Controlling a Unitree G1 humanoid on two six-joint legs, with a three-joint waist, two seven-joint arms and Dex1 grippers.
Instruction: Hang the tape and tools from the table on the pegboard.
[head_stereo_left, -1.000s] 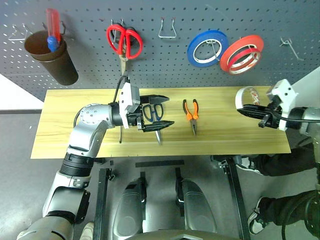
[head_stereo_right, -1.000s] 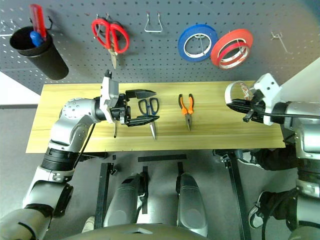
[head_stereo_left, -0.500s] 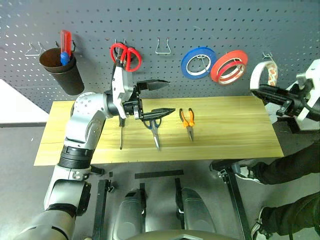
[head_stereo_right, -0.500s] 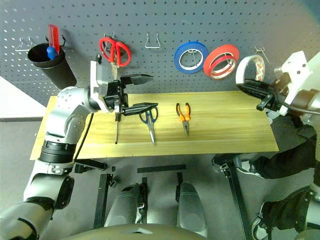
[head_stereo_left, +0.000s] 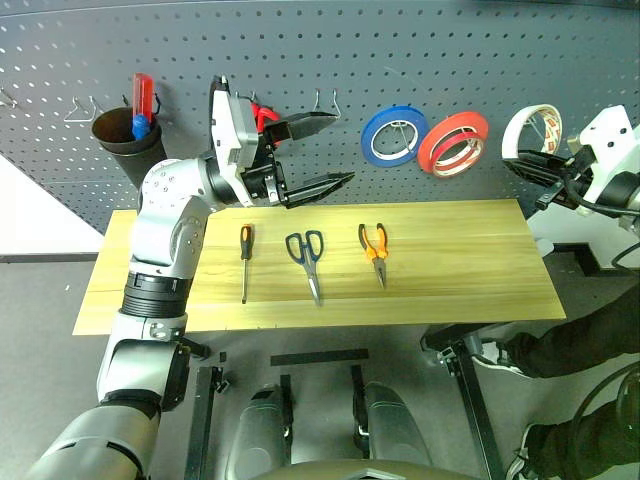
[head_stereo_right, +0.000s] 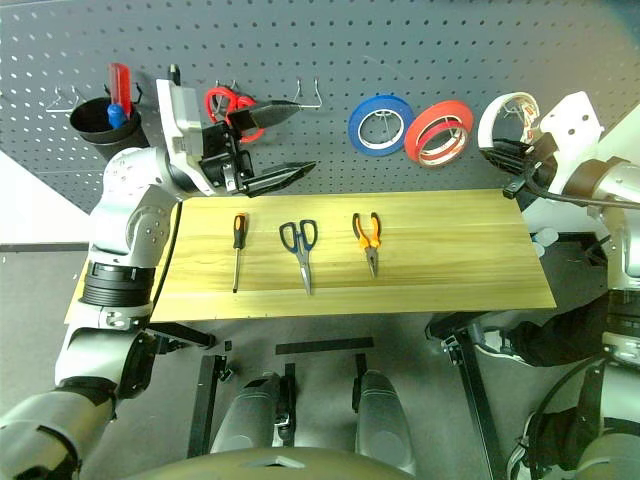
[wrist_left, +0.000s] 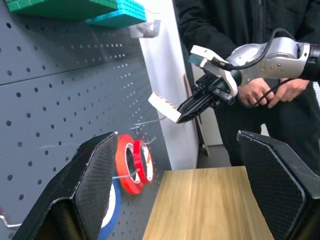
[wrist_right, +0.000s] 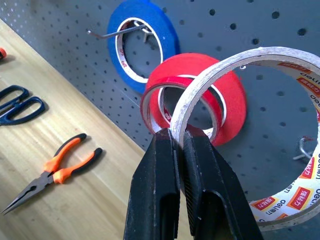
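Observation:
My right gripper (wrist_right: 177, 137) is shut on the rim of the white tape (wrist_right: 250, 100). It holds the roll upright against the pegboard (head_stereo_left: 420, 50), just right of the red-orange roll (head_stereo_left: 452, 142). My left gripper (head_stereo_left: 343, 148) is open and empty. It is raised in front of the pegboard, above the table (head_stereo_left: 460, 260), and points right. On the table lie the screwdriver (head_stereo_left: 243, 258), the black-handled scissors (head_stereo_left: 308, 255) and the orange-handled pliers (head_stereo_left: 376, 250), side by side.
Red scissors (head_stereo_right: 225, 103) hang partly behind my left gripper. A black cup (head_stereo_left: 125, 135) holding a red-and-blue tool hangs at the left, and a blue roll (head_stereo_left: 393, 135) hangs mid-board. A wire hook (wrist_right: 305, 150) sits beside the tape. A person (wrist_left: 250, 30) in dark clothes stands at the table's right end.
The view has tilted upward. My right gripper lifted the tape from well above the table to the pegboard beside the red-orange roll. My left gripper rose from over the scissors to the pegboard.

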